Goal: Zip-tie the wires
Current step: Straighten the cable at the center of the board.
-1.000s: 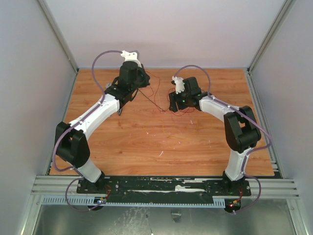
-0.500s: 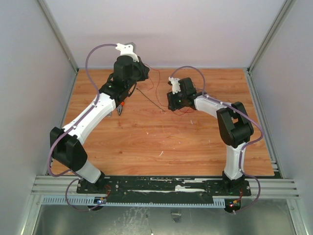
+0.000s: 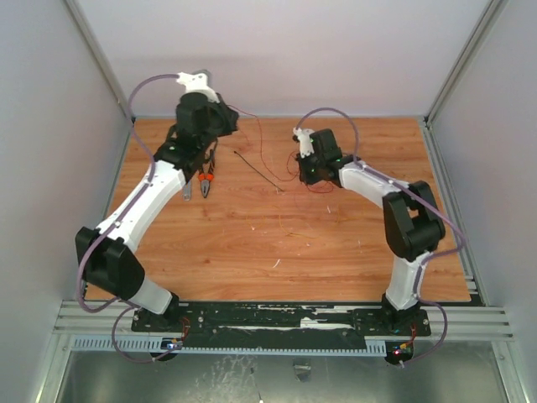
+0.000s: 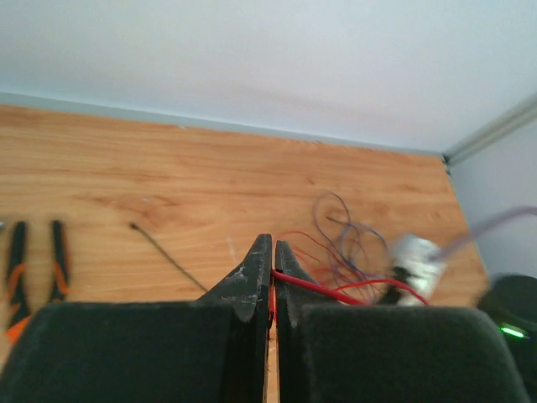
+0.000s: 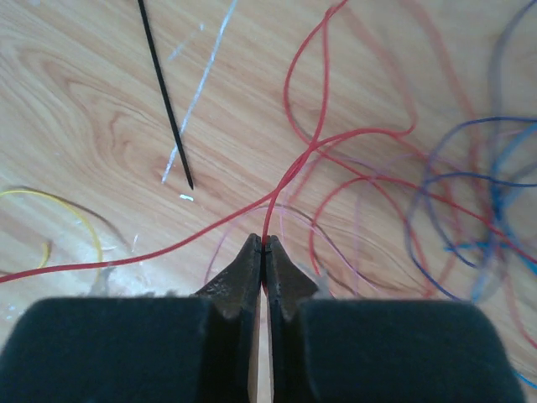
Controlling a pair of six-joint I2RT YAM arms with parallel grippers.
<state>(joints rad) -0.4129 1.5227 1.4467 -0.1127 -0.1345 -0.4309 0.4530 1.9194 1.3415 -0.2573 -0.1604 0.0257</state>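
Red strands of the wires (image 5: 312, 151) are pinched in the closed left gripper (image 4: 272, 273) and right gripper (image 5: 263, 252); overpulled, they could be snapped.

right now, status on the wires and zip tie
Left end effector shut on red wire; right end effector likewise. Zip tie lying free on table. Pliers off to side.

Bright, even light, faint shadows; the wires (image 5: 315, 149) blur toward the right wrist view's edge.
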